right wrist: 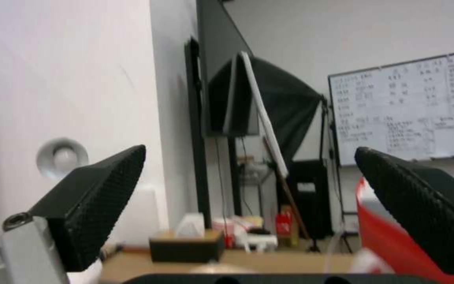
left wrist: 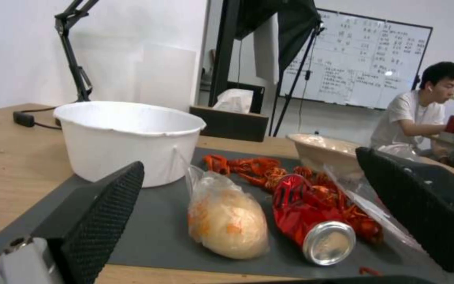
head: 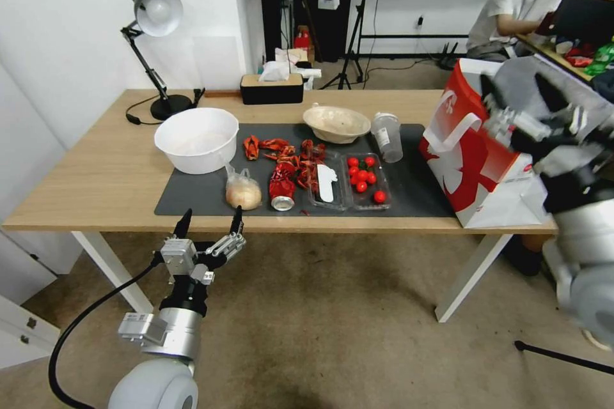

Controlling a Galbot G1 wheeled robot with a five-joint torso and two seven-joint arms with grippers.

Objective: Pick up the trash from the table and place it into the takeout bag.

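Observation:
On the table's (head: 96, 179) dark mat, the trash lies in a loose row: a bun in a clear bag (head: 244, 192), a crushed red can (head: 281, 188), a shallow beige bowl (head: 336, 123) and a clear lidded plastic cup (head: 387, 136). My left gripper (head: 210, 220) hangs open just off the near table edge, in line with the bun (left wrist: 229, 223) and the can (left wrist: 311, 221), touching neither. The red-and-white takeout bag (head: 480, 160) stands at the right end. Above its open top my right gripper (head: 521, 99) is open and holds nothing; the bag's red rim (right wrist: 395, 236) shows below its fingers.
A large white bowl (head: 196, 138) sits at the mat's left, red crayfish shells (head: 281, 150) in the middle, and a clear tray of cherry tomatoes (head: 366, 180) beside another clear tray (head: 327, 185). A desk lamp (head: 157, 13) and a black tissue box (head: 271, 88) stand at the back.

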